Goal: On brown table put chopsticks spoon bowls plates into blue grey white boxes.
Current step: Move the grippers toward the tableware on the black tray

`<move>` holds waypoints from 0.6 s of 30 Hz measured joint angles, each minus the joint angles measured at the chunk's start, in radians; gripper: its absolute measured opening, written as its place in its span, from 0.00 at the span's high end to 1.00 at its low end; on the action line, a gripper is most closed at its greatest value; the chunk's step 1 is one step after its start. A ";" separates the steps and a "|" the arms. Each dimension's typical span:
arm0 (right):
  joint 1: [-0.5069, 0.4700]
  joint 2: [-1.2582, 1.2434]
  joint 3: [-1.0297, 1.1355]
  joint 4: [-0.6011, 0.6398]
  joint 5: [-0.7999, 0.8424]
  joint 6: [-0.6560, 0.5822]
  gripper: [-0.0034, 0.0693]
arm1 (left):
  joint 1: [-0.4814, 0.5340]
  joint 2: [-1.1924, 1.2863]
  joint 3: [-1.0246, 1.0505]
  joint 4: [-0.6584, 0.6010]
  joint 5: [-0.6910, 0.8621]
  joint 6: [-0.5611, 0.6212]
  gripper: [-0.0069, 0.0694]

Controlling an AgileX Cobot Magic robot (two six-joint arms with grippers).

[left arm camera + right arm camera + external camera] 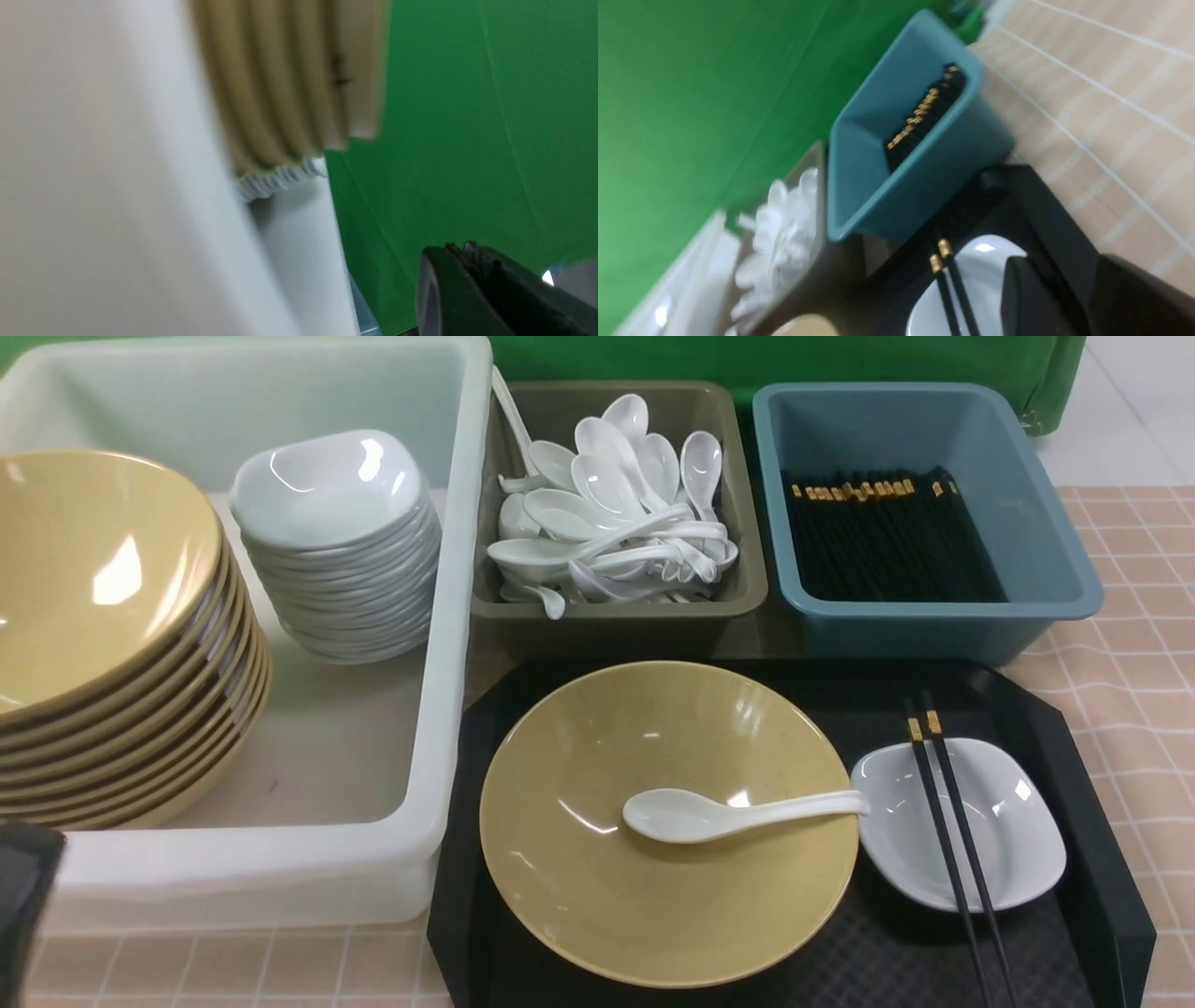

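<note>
Chopsticks [948, 859], a pair of thin black sticks with short gold bands at their far ends, lay side by side across a small glossy white rounded-square plate [1008, 821], their near ends running on past its near rim. The plate sat on the right part of a flat black textured tray [1074, 728]. Just left of it on the same tray stood a wide, shallow mustard-yellow bowl [653, 915]. A glossy white ceramic spoon [709, 814] rested in the bowl, scoop to the left and handle tip at the right rim, close to the plate.

Beyond the tray on the right, a teal plastic blue box [1046, 523] held a bundle of black chopsticks [887, 541]. Left of it, an olive plastic grey box [616, 630] held a heap of white spoons [616, 504]. Furthest left, a large translucent plastic white box [448, 616] held a tilted stack of yellow bowls [93, 569] and, to their right, a stack of white plates [327, 495]. Everything stood on the table [1139, 616] with its pinkish-beige checked cloth, before a green backdrop [747, 359].

The left gripper [460, 249] had its black jaws pressed together, close to the white box. The right gripper [1064, 266] hung near the plate; how far apart its jaws stood could not be told.
</note>
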 joint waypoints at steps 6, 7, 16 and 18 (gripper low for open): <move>0.110 0.236 -0.294 0.004 0.211 -0.419 0.80 | 0.000 0.254 -0.337 0.330 0.268 0.276 0.91; 0.125 0.312 -0.351 0.004 0.261 -0.495 0.84 | 0.000 0.338 -0.416 0.399 0.343 0.287 0.91; 0.155 0.912 -0.738 -0.003 0.772 -0.918 0.90 | -0.099 0.880 -0.857 0.631 0.829 0.331 0.91; 0.179 0.991 -0.768 -0.005 0.781 -0.936 0.90 | -0.179 0.946 -0.897 0.637 0.845 0.360 0.91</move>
